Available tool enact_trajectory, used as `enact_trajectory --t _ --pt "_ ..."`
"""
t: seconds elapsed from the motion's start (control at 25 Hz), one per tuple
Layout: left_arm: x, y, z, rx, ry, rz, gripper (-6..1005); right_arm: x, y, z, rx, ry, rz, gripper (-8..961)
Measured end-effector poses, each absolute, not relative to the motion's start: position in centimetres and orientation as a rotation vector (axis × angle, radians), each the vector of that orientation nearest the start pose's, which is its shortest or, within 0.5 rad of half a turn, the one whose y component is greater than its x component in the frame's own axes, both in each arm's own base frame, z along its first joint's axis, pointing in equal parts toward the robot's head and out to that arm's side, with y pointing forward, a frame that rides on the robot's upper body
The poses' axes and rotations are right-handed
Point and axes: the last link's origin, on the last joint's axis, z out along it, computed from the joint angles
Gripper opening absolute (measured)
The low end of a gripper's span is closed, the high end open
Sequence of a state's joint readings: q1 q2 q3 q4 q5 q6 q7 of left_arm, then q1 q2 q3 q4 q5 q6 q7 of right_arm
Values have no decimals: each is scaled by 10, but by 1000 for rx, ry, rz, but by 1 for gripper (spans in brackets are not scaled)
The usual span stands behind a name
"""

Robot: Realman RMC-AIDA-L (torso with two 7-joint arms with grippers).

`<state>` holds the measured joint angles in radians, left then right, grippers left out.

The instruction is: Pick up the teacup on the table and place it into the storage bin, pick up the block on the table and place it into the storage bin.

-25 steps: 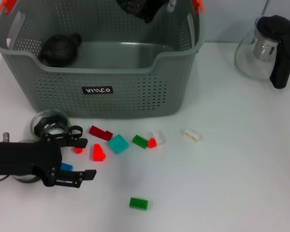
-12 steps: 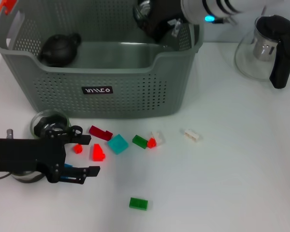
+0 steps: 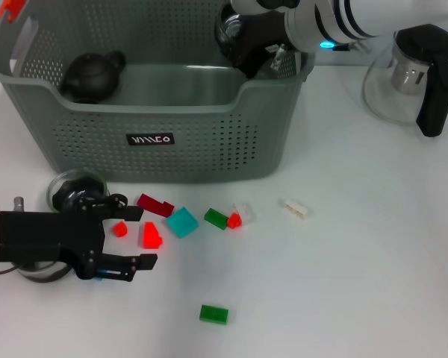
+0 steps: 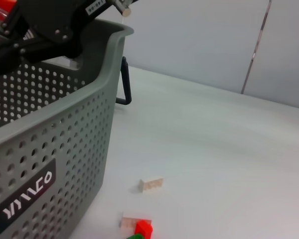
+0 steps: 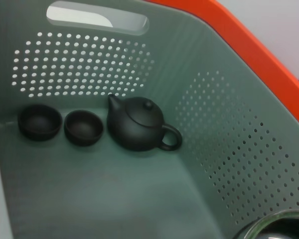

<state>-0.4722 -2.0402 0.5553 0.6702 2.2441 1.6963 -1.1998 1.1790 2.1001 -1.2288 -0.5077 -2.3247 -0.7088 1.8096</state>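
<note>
Grey-green perforated plastic surrounds my right tool (image 3: 248,46), which hangs inside the storage bin (image 3: 187,149) near its far right corner. It appears to carry a glass teacup (image 3: 228,26) whose rim also shows at the edge of my right wrist view (image 5: 274,226), but I cannot tell how its fingers stand. Below it on the bin floor sit a dark clay teapot (image 5: 139,124) and two small dark cups (image 5: 83,127), side by side against the left end wall.

My left tool (image 3: 123,237) lies low over the white desk (image 3: 343,261), in front of the bin's near left corner, with its fingers spread wide and gripping nothing. Between those fingers, just off the tips, sit a small red block (image 3: 119,228) and a larger red block (image 3: 151,236). A glass cup (image 3: 75,186) stands right behind this tool. Beyond the fingertips lie a dark red block (image 3: 155,204), a teal block (image 3: 182,221), a green block (image 3: 216,218) and a red and white cluster (image 3: 237,215). Farther on is a white block (image 3: 296,209), and another green block (image 3: 214,314) lies apart, nearer me. A glass teapot (image 3: 411,74) stands well off, beside the bin's right end.
</note>
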Motion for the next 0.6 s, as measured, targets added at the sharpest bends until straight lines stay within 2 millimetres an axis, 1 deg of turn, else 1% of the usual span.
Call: enact_trajectory --t 0.6 --pt "-304 292 16 -2848 -492 -503 875 72 480 -72 -2576 27 -98 110"
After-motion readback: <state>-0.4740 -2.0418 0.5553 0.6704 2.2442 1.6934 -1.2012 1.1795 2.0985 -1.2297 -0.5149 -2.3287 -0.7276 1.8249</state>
